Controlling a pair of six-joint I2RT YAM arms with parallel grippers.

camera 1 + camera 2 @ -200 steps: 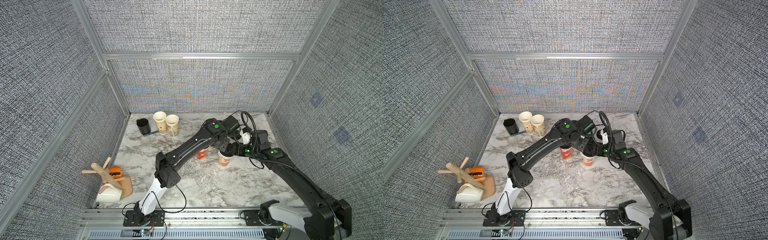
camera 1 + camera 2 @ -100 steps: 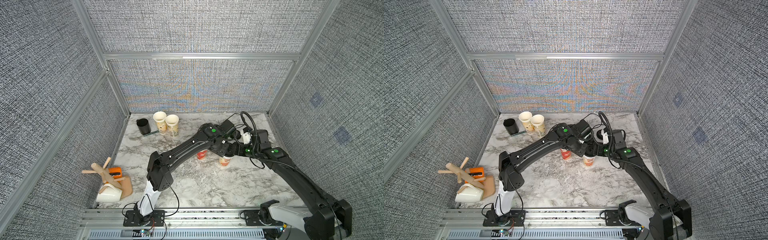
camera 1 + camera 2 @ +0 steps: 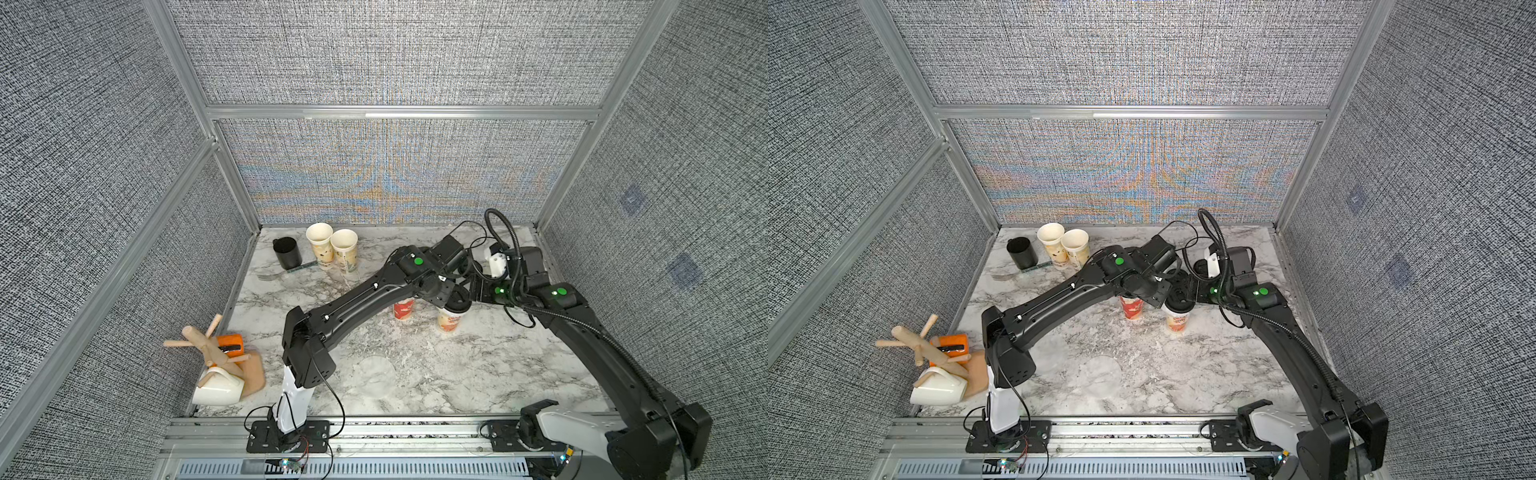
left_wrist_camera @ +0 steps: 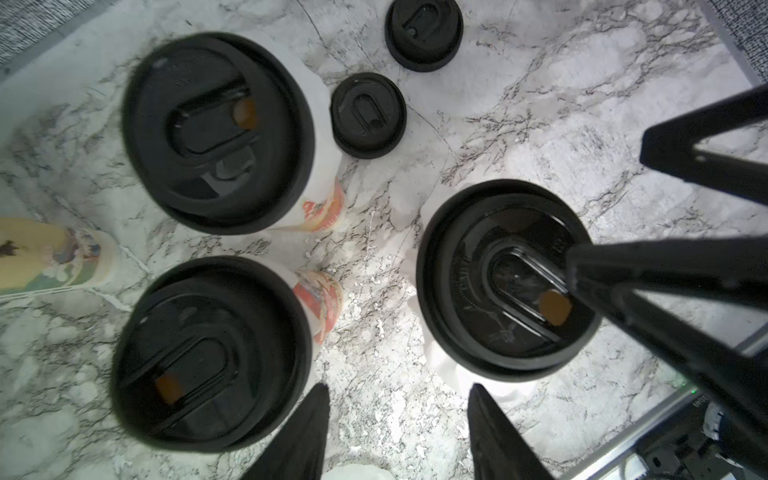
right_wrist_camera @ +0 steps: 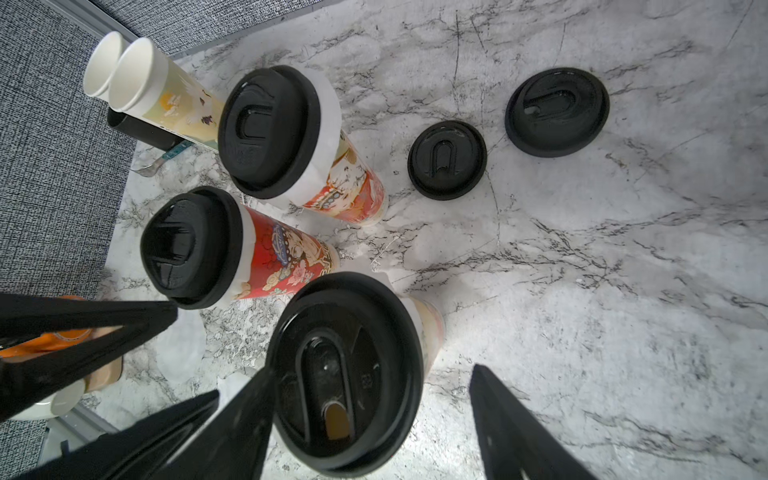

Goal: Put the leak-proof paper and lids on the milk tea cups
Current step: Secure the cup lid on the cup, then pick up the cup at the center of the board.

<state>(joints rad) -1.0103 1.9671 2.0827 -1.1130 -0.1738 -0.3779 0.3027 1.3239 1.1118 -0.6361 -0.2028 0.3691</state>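
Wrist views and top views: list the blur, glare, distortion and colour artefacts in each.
Left wrist view: one lidded cup looks soft, and the marble glows overexposed. Right wrist view: wide-angle stretch splays the lidded cups outward; a loose lid shows glare. Both top views: rainbow moiré on the back wall.

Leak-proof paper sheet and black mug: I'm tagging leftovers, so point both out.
leak-proof paper sheet (image 3: 376, 374), in a top view, its centre
black mug (image 3: 289, 258), in a top view, outer side wall
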